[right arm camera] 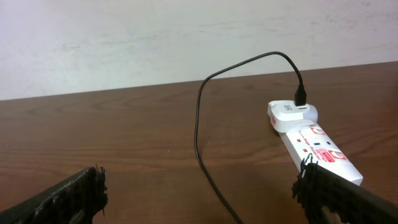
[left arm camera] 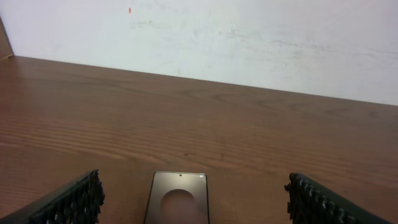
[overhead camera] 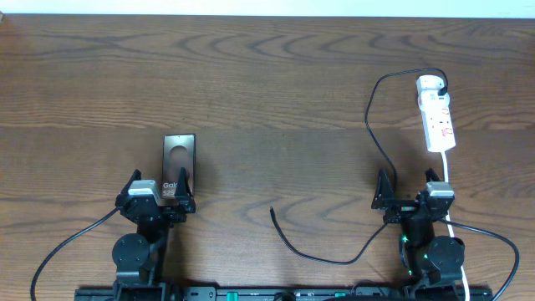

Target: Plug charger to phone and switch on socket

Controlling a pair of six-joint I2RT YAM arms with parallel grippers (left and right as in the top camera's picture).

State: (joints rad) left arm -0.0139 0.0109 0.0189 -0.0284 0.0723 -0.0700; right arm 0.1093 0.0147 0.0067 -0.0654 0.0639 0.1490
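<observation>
The phone (overhead camera: 178, 159) lies flat on the table, its near end with the white lettering under my left gripper (overhead camera: 159, 188). In the left wrist view the phone (left arm camera: 178, 196) sits between the open fingers of the left gripper (left arm camera: 193, 202). The black charger cable (overhead camera: 372, 125) runs from its plug in the far end of the white socket strip (overhead camera: 436, 113), past my right gripper (overhead camera: 410, 191), to a loose tip (overhead camera: 272, 212) at mid-table. In the right wrist view the cable (right arm camera: 199, 124) passes between the open fingers of the right gripper (right arm camera: 202, 193), and the socket strip (right arm camera: 311, 140) lies at right. Both grippers are empty.
The strip's white cord (overhead camera: 447, 180) runs toward the right arm's base. A pale wall stands behind the table's far edge (left arm camera: 199, 81). Both arms sit at the near edge.
</observation>
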